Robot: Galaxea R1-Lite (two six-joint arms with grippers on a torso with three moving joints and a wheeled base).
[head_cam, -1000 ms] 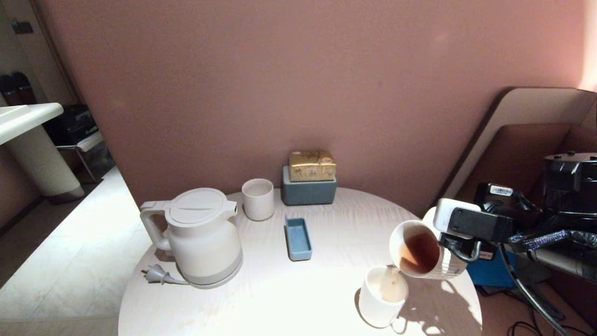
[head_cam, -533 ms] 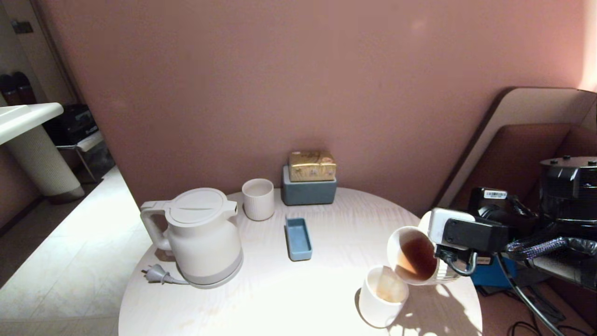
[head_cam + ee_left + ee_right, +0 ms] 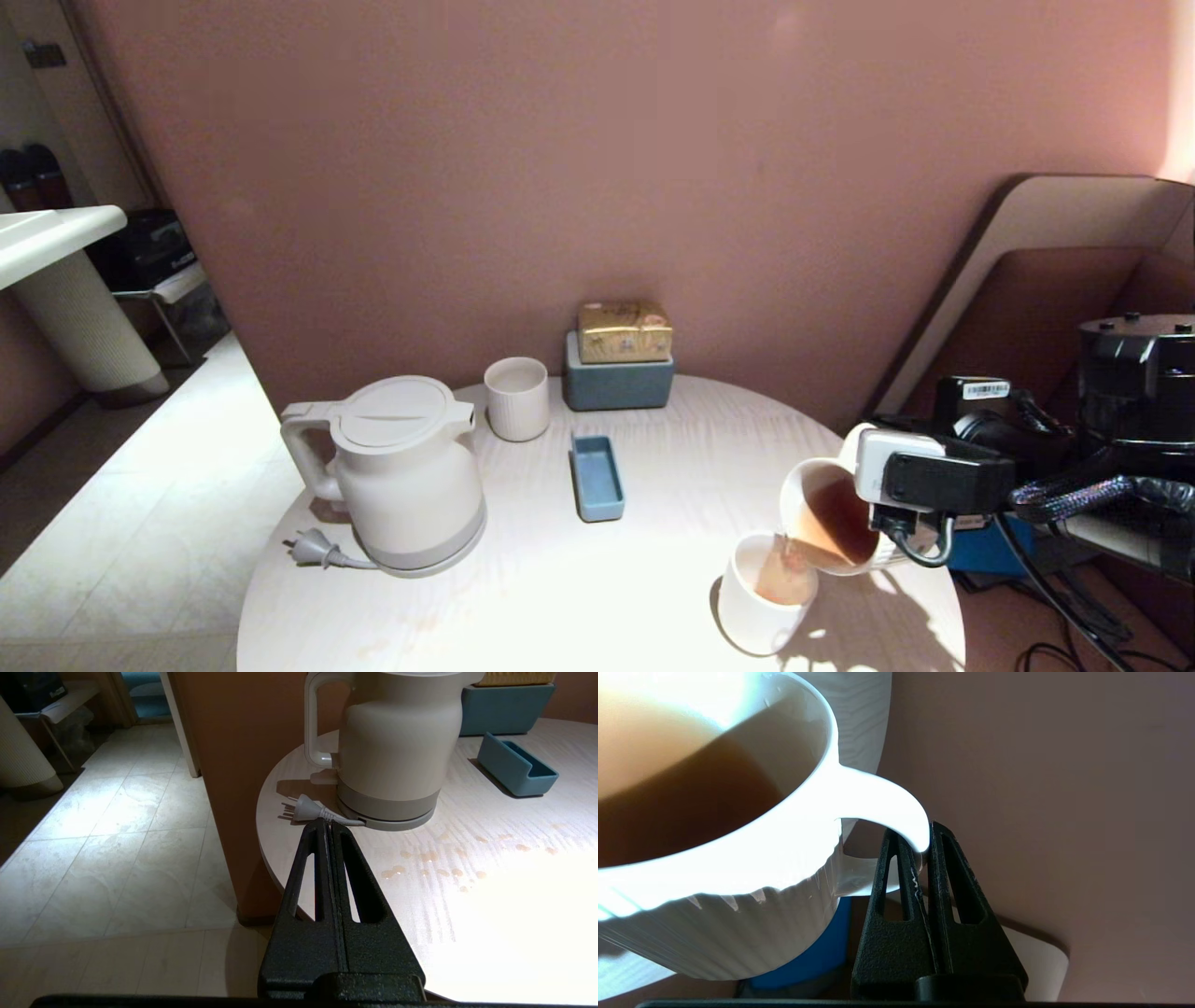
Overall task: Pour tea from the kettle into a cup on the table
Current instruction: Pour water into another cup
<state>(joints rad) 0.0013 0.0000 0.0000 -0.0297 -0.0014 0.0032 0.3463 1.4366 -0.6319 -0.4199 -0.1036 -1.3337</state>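
Pink wall behind, pale round table (image 3: 579, 597) in front, sun falling hard on its near side. Right gripper (image 3: 923, 847) is clamped on the loop handle of the ribbed cup (image 3: 831, 515), which hangs tipped over the table's right edge, well to the right of the kettle (image 3: 397, 471). Tea (image 3: 829, 518) in the tipped cup runs off its low lip into a smooth white cup (image 3: 764, 597) standing just below and touching distance from it — the receiving cup already shows reddish liquid. So the step in hand is a pour, but cup to cup; the kettle stands upright on its base at the table's left, lid on, plug (image 3: 313, 548) lying loose beside it, not held by anything. Left gripper (image 3: 329, 828) is pressed shut and empty, parked off the table's near-left edge and pointing at the kettle's base. Right of the kettle: a narrow ribbed cup (image 3: 516, 398), a blue tray (image 3: 597, 478), a grey-blue box (image 3: 617, 383) with a gold box (image 3: 624, 330) on top. Pale droplets (image 3: 439, 865) dot the tabletop in front of the kettle. Judgement — next move calls for a slow, steady tilt with the lip kept over the lower cup's mouth, then levelling the ribbed cup before the lower one brims.
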